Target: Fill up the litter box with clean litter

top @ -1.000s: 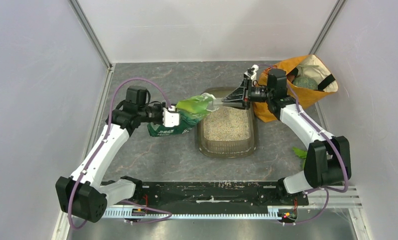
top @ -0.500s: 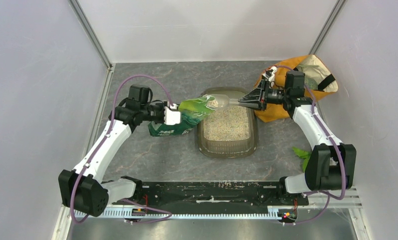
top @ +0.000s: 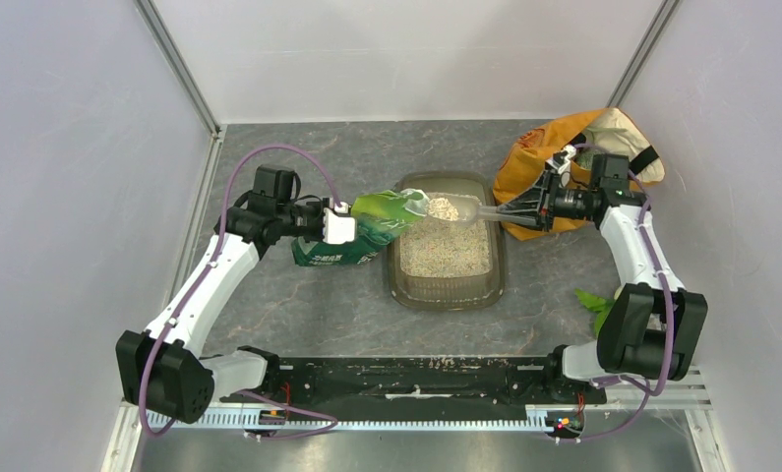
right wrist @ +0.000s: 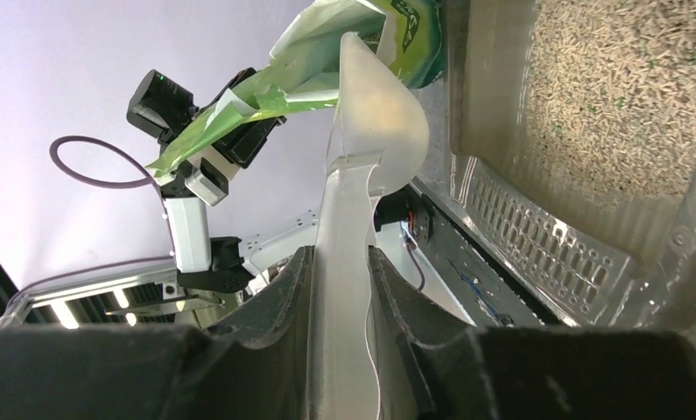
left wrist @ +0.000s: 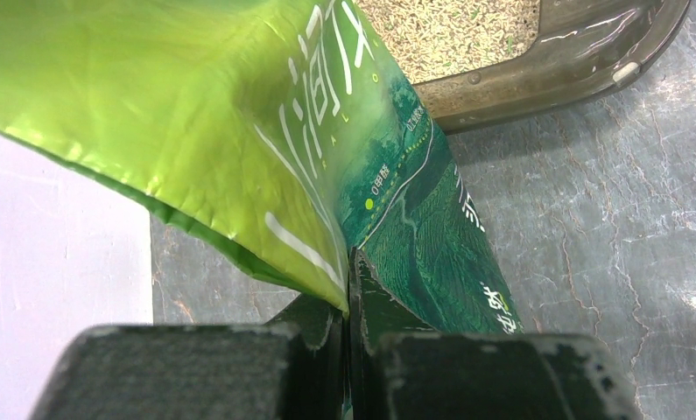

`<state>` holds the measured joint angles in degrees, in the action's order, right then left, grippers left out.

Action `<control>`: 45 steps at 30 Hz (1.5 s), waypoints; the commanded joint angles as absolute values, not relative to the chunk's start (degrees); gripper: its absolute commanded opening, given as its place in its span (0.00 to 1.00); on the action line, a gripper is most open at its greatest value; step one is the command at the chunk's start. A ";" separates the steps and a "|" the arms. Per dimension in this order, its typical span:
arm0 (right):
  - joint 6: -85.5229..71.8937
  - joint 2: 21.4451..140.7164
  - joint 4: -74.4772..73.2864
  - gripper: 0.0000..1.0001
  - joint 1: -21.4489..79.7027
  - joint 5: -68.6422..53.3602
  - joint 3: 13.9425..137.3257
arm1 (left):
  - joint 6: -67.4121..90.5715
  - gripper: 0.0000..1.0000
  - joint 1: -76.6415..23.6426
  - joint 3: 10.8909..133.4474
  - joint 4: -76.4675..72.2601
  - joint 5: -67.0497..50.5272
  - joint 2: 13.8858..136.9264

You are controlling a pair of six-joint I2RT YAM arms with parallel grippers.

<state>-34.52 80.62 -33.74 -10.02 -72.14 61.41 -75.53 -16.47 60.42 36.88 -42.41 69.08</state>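
**Task items.** The litter box [top: 448,297] is sitting at mid-table with its long axis running away from the arms. It is carrying a bed of litter [top: 446,254] across its floor.

**Left arm.** The left gripper [top: 345,229] is clamping the pouch [top: 377,221]. The wrist view shows both fingers [left wrist: 493,376] pressing together on the pouch's side seam. The pouch is leaning toward the box, and its open mouth is overhanging the far-left rim. Whether its base is resting on the table [top: 328,310] cannot be told.

**Right arm.** The right gripper [top: 510,208] is gripping the handle of a clear scoop [top: 468,208], with the fingers closing tight on either side. The scoop is lying roughly level over the far half of the box, and its bowl is holding a heap of litter. Its tip is sitting right at the pouch mouth — contact there cannot be confirmed.

**Edges.**
- The box's left rim is running just beside the pouch.
- Its far-right corner is lying near an orange bag [top: 529,172], and the scoop handle and right gripper are crossing over that corner.

**Room.**
- Bare table is showing from the box's near rim down to the base rail [top: 416,379].
- It is also showing behind the far rim up to the rear wall [top: 406,59].
- More is showing left of the pouch across to the left wall [top: 72,197].
- A small green scrap [top: 591,300] is lying beside the right arm — well apart from the box.
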 commanded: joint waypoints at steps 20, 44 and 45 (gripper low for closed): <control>1.39 79.48 -61.64 0.00 7.23 -19.77 89.19 | -78.15 0.02 -16.52 62.73 34.34 -45.33 67.61; 20.04 86.79 -72.59 0.00 11.33 -47.46 107.93 | -82.48 0.02 -16.61 64.69 39.98 -47.04 66.91; 20.44 87.23 -72.28 0.00 11.78 -47.05 107.69 | -82.52 0.02 -16.61 64.77 40.03 -47.02 66.89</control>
